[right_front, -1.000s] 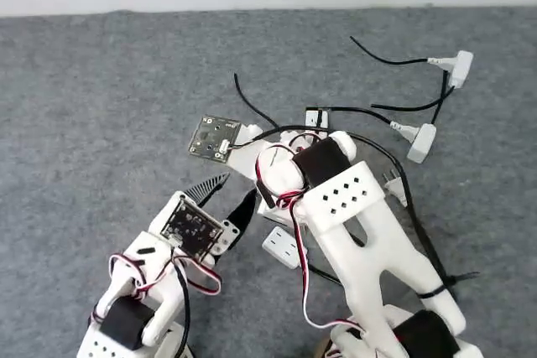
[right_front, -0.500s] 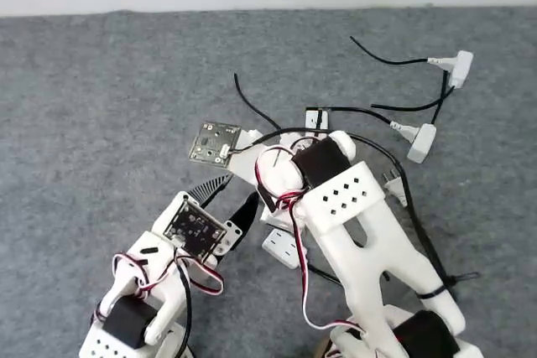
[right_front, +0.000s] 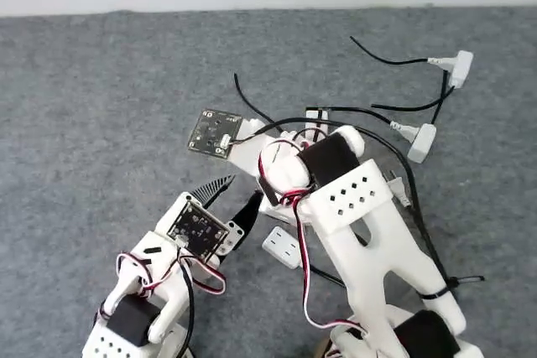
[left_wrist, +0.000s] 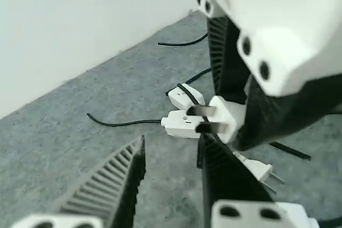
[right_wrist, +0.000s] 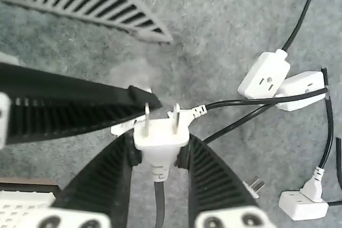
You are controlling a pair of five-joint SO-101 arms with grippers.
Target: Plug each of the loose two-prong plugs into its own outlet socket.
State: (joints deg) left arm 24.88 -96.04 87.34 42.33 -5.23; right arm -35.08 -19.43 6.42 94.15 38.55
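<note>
Your right gripper was clamped on the plug in the middle, and your left gripper was apart just beside it, so you probably had to line the 2 prongs up straight with the near socket and push slowly.

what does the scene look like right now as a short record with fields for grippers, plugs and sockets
right gripper: shut on white two-prong plug, prongs exposed
left gripper: open, close beside that plug
nearest white outlet socket: on grey carpet between the arms
second loose plug: on carpet beside right arm
</note>
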